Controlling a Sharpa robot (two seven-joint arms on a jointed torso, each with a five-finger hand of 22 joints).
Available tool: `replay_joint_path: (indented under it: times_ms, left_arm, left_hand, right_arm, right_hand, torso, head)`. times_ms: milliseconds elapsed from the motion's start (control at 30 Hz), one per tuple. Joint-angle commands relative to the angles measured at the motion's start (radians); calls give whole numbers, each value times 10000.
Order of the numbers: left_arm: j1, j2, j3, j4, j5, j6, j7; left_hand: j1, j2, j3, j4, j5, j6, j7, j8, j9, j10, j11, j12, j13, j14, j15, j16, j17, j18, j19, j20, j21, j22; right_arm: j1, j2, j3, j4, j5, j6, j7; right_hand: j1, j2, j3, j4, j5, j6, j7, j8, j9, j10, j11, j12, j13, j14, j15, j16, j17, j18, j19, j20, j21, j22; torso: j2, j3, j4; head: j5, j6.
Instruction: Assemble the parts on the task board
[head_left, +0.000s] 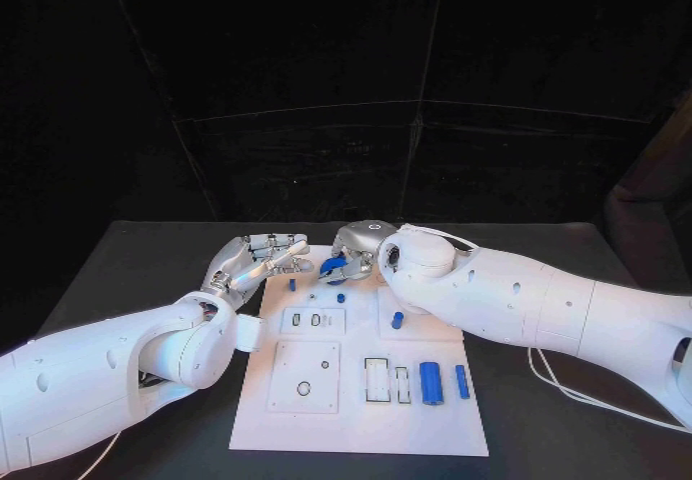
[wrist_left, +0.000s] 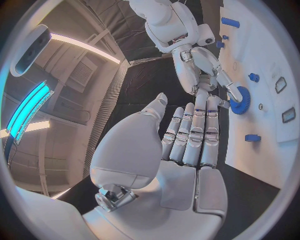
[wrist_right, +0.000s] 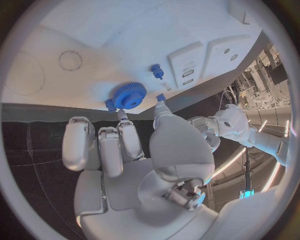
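- The task board (head_left: 361, 420), a white plate, lies in the middle of the black table (head_left: 144, 260), with raised white panels and slots on it
- The right hand (head_left: 361, 250) reaches over the board's far edge and has let go of a blue gear (wrist_right: 129, 94) at its fingertips, on the board
- The left hand (head_left: 260, 258) hovers at the far left corner, fingers straight and held side by side, holding nothing, close to the gear
- A blue cylinder (head_left: 430, 380) lies near the board's right side, a slimmer blue pin (head_left: 462, 381) beside it
- Small blue pegs (head_left: 397, 320) stand near the far end
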Motion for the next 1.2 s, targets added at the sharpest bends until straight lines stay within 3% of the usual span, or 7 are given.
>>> replay_joint_path:
  times_ms: [33,333,500,767,933,1100,1200]
  left_arm:
    - [16,2,10,12,-56,53,0]
    - [16,-34,10,37,-56,39,-11]
    - [16,-44,10,47,-56,34,-10]
    - [16,-51,10,40,-56,34,-9]
    - [16,-66,10,16,-56,43,-3]
    - [16,-121,10,12,-56,109,-22]
    - [16,-158,9,5,-57,161,-32]
  left_hand:
    - [0,94,1,-57,-46,40,35,-66,3,-29,3,-52,-17,20,-1,-57,14,140,-3,44,-41,-8]
    - [-1,94,1,-62,-46,34,38,-72,1,-37,5,-58,-18,18,1,-64,15,139,-4,45,-44,-11]
    - [-1,94,1,-62,-46,34,38,-72,1,-37,5,-58,-18,18,1,-64,15,139,-4,45,-44,-11]
    - [-2,97,1,-71,-46,25,43,-81,-1,-50,10,-68,-20,15,4,-74,18,138,-4,47,-48,-16]
    - [-2,97,1,-71,-46,25,43,-81,-1,-50,10,-68,-20,15,4,-74,18,138,-4,47,-48,-16]
    - [11,92,3,-100,-46,14,43,-95,-2,-64,13,-80,-22,12,8,-91,23,137,-6,48,-56,-24]
    - [17,89,4,-111,-45,12,42,-98,-2,-68,14,-83,-22,12,8,-95,24,137,-7,49,-57,-26]
  right_arm:
    - [21,13,3,-32,295,666,-99]
    - [22,-18,3,-102,447,1081,-142]
    - [22,-45,3,-85,506,989,-119]
    - [19,-282,2,102,632,-738,385]
    - [16,-806,2,426,1612,-1821,1498]
    - [22,-1748,0,986,3562,-2029,2528]
    - [25,-2543,-3,1393,4675,-1900,2995]
  right_hand:
    - [-197,71,-168,72,-228,-55,2,-44,-4,-23,69,-5,563,907,61,32,2054,-140,5,64,-20,5]
    - [-155,243,-339,45,-19,214,-26,-12,25,59,51,97,676,916,53,45,2093,-147,27,66,2,51]
    - [-99,309,-404,38,88,253,-45,-8,27,89,36,134,717,920,41,51,2111,-149,31,58,9,62]
    - [433,399,-637,-77,783,298,-32,-35,17,195,40,262,861,934,39,72,2169,-162,61,47,44,125]
    - [1055,470,-685,-295,1190,-156,11,-92,-27,82,73,128,736,882,66,-10,1963,-116,-79,71,-55,-117]
    - [1735,504,-732,-628,1345,169,-12,-33,16,-283,54,-297,319,741,47,-242,1419,27,-488,68,-375,-856]
    - [2235,469,-763,-940,1458,288,-63,37,38,-448,3,-490,132,692,0,-351,1225,87,-663,23,-558,-1200]
  torso:
    - [2,0,8]
    - [1,2,12]
    - [2,-1,3]
    - [-5,3,1]
    - [-8,21,-25]
    - [-27,-1,-48]
    - [-33,17,-104]
  head:
    - [-1,-9]
    - [1,-32]
    - [1,-33]
    - [4,-1]
    - [21,48]
    - [-30,58]
    - [7,60]
